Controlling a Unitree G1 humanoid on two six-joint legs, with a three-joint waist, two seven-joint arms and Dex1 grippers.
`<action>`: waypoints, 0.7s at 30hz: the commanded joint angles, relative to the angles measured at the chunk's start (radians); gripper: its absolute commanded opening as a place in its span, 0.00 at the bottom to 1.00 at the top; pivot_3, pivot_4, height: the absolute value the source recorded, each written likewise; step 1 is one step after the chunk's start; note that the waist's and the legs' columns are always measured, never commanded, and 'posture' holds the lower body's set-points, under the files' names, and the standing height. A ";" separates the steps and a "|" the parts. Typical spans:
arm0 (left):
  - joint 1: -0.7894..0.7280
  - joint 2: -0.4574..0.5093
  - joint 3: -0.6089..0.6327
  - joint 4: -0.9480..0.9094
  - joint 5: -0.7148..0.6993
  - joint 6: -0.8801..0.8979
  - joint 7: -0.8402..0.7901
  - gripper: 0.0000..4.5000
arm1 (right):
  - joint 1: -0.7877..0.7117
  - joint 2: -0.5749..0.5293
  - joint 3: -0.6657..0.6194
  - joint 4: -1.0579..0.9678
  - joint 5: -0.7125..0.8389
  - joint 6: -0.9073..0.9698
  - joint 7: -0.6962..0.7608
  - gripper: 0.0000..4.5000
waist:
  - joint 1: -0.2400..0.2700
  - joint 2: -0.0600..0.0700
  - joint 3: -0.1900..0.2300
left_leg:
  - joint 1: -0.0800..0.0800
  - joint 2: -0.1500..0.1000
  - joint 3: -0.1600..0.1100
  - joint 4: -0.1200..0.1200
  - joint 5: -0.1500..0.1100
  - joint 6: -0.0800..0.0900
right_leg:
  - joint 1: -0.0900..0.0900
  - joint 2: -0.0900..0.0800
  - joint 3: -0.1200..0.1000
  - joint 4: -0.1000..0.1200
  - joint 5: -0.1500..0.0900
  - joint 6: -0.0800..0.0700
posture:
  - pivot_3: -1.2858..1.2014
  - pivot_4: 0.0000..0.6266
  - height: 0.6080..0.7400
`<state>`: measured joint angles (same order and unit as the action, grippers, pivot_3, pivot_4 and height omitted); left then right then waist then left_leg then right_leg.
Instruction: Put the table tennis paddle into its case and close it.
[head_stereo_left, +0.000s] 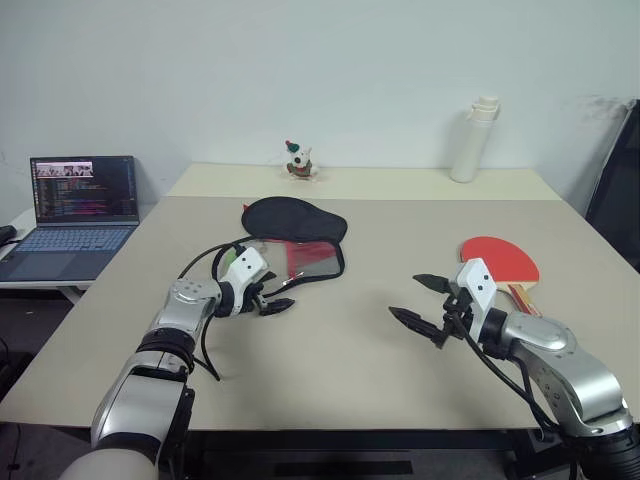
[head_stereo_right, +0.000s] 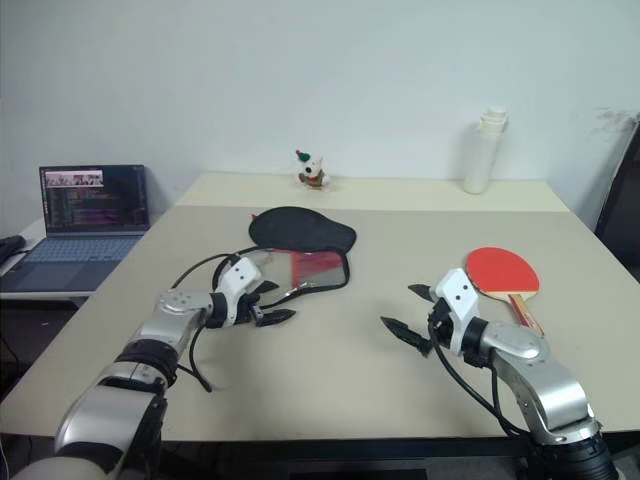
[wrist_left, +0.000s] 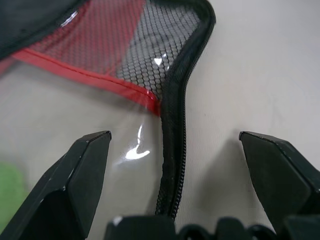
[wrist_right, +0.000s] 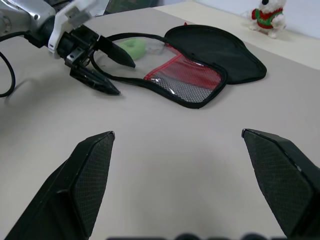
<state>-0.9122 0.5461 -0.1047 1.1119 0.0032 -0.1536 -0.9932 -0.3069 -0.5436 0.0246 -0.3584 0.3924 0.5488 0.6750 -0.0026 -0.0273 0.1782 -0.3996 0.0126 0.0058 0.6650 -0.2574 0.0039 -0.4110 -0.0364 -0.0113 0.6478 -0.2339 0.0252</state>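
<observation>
Beige table (head_stereo_left: 350, 370) against a white wall, small white plush toy (head_stereo_left: 298, 160) with red-and-green sweater at its far edge, tall white bottle (head_stereo_left: 472, 140) far right, open laptop (head_stereo_left: 75, 215) on a side desk left

A: Arms – silver-grey metal shells, black joint bands.
B: Wrists white-cased. Left claw (head_stereo_left: 268, 296) and right claw (head_stereo_left: 424, 302) – two black pointed fingers each. Loose black cables loop along both forearms.

Soft, even light is filling the room. The table (head_stereo_left: 400, 350) is showing only faint shadows. Small white spots are shining on the case (wrist_left: 135, 150) and its clear plastic, which is looking blurry up close.
</observation>
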 joint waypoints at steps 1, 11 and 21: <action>-0.032 0.003 0.009 0.041 0.020 -0.029 -0.002 1.00 | -0.016 0.004 -0.011 -0.033 -0.002 -0.028 -0.003 1.00 | 0.000 0.000 0.000 | 0.000 0.000 0.000 0.000 0.000 0.000 | 0.000 0.000 0.000 0.000 0.000 0.000 | 0.52 0.24 1.00; -0.014 0.008 0.024 0.072 0.026 -0.045 -0.013 0.31 | -0.018 0.004 -0.030 -0.024 -0.006 -0.032 -0.008 1.00 | -0.001 0.000 0.000 | 0.001 0.000 0.000 0.001 0.000 0.000 | 0.000 0.001 0.000 0.002 0.000 0.000 | 0.52 0.24 1.00; -0.009 0.004 0.029 0.052 0.030 -0.085 -0.049 0.00 | -0.030 -0.006 -0.057 -0.015 0.001 -0.025 -0.009 1.00 | -0.001 0.000 0.000 | 0.001 0.001 0.000 0.000 0.000 0.000 | 0.000 0.001 0.000 0.002 0.000 0.000 | 0.52 0.24 1.00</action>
<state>-0.9200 0.5452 -0.0800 1.1759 0.0272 -0.2151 -1.0189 -0.3199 -0.5413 0.0072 -0.3560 0.3773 0.5382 0.6708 -0.0033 -0.0273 0.1781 -0.3988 0.0131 0.0061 0.6655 -0.2573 0.0040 -0.4110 -0.0359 -0.0109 0.6494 -0.2339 0.0251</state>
